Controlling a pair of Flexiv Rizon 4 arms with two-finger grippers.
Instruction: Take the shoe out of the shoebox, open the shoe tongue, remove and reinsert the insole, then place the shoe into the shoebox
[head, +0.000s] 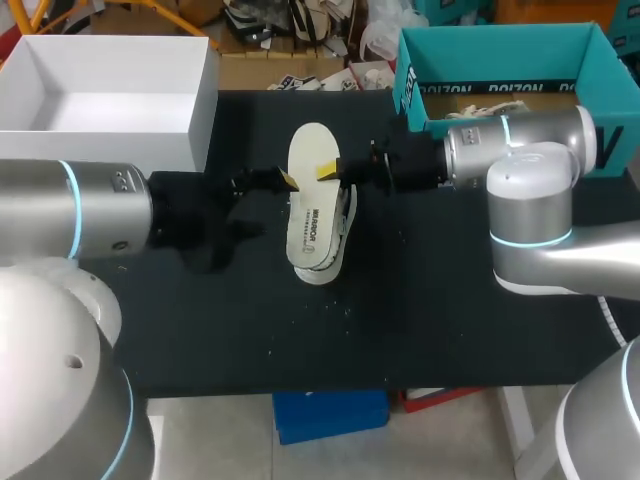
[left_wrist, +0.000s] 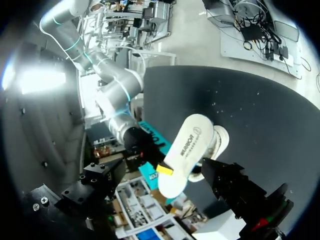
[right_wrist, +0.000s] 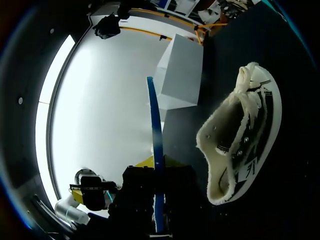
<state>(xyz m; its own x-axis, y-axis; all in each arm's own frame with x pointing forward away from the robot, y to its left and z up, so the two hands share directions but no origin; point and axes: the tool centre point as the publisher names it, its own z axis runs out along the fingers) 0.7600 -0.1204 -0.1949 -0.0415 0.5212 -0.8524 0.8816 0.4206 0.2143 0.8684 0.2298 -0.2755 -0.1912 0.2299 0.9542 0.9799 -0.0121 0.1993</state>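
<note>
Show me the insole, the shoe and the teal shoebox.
insole (head: 311, 200), head view, middle of its white printed face.
shoe (right_wrist: 236, 146), right wrist view, canvas side near the eyelets.
teal shoebox (head: 500, 55), head view, inside of its far wall.

Even overhead light covers the black table (head: 450, 340); the white box (head: 110, 95) and the insole (head: 312, 200) read bright against it, and shadows barely register on the dark surface. A broad white glare washes out the right wrist view beside the white box; the left wrist view shows a smaller patch.
</note>
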